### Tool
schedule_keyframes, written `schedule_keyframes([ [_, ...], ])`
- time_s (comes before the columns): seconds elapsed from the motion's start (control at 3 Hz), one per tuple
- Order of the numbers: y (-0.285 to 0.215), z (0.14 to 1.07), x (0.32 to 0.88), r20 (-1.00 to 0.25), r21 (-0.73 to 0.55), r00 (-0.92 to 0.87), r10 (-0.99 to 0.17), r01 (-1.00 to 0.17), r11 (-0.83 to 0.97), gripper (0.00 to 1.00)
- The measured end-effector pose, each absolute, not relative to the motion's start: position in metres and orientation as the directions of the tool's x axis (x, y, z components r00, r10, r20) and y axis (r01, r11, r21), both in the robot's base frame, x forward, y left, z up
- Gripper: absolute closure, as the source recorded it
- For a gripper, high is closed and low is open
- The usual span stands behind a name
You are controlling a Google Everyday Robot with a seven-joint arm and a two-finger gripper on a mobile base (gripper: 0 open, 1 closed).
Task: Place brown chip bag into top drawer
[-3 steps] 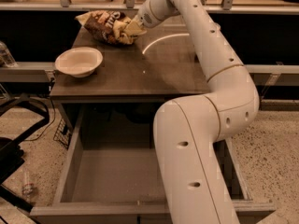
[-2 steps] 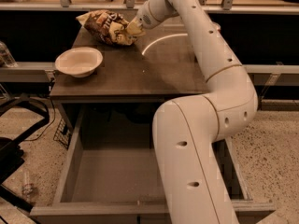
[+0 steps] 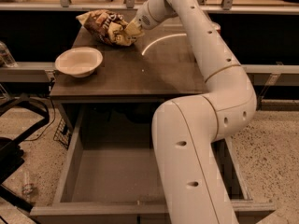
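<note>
- The brown chip bag (image 3: pixel 105 26) lay crumpled at the far left corner of the tabletop (image 3: pixel 154 69), not yet in the drawer.
- The tool (image 3: pixel 132 29) sat at the bag's right end, touching it. It probably came in from that side because the arm (image 3: pixel 224 78) reached across from the right.
- I could not tell whether the tool was open, closed, or already gripping the bag, since its tip merged with the foil.
- The top drawer (image 3: pixel 112 171) stood pulled out below the front edge of the tabletop, its flat grey bottom bare, apparently left open to receive the bag.
- The arm's thick lower link crossed over the right half of the drawer, so the left half looked like the freer landing spot.
- A pale bowl (image 3: pixel 78 61) stood upright near the left edge, between the bag and the drawer and apart from the bag. A carry toward the drawer would likely need to pass above or beside it.
- Counted: one chip bag, one bowl, one open drawer, one arm, one tool.
</note>
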State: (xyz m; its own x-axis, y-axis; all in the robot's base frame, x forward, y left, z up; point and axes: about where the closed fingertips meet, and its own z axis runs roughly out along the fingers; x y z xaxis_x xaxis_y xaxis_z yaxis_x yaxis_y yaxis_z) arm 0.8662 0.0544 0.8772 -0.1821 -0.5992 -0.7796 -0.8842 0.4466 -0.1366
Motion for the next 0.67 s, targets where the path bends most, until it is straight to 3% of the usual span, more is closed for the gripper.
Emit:
schedule_keyframes([
  [0.67,0.020,0.973,0.842,-0.692,-0.289,-0.187,-0.697,-0.813,0.505,1.00],
])
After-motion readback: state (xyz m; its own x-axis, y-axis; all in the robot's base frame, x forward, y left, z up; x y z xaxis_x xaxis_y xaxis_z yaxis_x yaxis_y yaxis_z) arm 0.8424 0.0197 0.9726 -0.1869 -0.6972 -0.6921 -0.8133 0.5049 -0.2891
